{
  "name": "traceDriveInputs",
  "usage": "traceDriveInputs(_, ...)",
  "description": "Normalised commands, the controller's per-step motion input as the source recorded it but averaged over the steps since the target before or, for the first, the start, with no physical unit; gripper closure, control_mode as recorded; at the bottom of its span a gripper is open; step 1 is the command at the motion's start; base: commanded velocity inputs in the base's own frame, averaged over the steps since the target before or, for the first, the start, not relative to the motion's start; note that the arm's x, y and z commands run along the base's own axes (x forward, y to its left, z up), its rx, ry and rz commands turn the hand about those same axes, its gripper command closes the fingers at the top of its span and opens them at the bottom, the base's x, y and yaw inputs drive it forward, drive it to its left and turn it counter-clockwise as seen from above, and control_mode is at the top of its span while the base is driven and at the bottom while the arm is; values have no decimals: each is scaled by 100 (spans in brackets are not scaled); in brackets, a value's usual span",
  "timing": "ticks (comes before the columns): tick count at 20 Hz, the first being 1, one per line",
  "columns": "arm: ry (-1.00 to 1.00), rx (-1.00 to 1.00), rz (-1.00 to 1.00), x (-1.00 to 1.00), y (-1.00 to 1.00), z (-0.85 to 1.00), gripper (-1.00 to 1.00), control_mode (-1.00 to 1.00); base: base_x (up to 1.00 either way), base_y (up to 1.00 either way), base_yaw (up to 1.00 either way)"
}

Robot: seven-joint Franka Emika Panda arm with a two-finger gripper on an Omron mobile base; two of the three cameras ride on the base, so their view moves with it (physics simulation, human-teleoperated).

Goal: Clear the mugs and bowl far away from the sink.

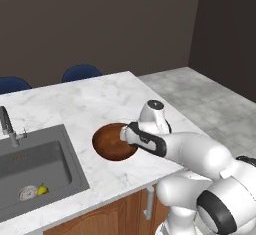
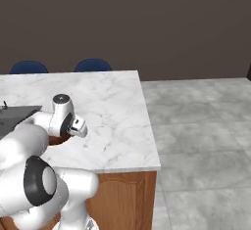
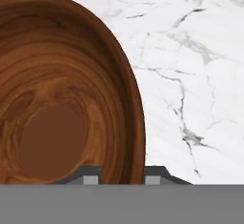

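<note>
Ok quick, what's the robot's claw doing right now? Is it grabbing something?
Gripper: open at the bowl, one finger inside the rim and one outside.

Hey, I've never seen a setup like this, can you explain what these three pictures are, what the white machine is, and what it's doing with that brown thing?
The white machine is a robot arm on a base that can drive, in a computer-rendered kitchen. Two pictures come from cameras on that base, behind the arm to its left and right. The third looks out from its hand; the two small dark tips at the bottom are its fingers.

On the marble counter lies a brown wooden bowl, beside a grey sink with a faucet. Something small and yellow lies in the sink; it looks like a fruit.

The hand is open around the bowl's rim, one finger inside, one outside.
</note>
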Motion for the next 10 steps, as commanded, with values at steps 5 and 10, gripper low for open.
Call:
traceDriveInputs(5, -14, 0, -36, -12, -2, 29, 100, -100, 0, 0, 0)
traceDriveInputs(10, -4, 2, -45, -1, 0, 42, 100, -100, 0, 0, 0)
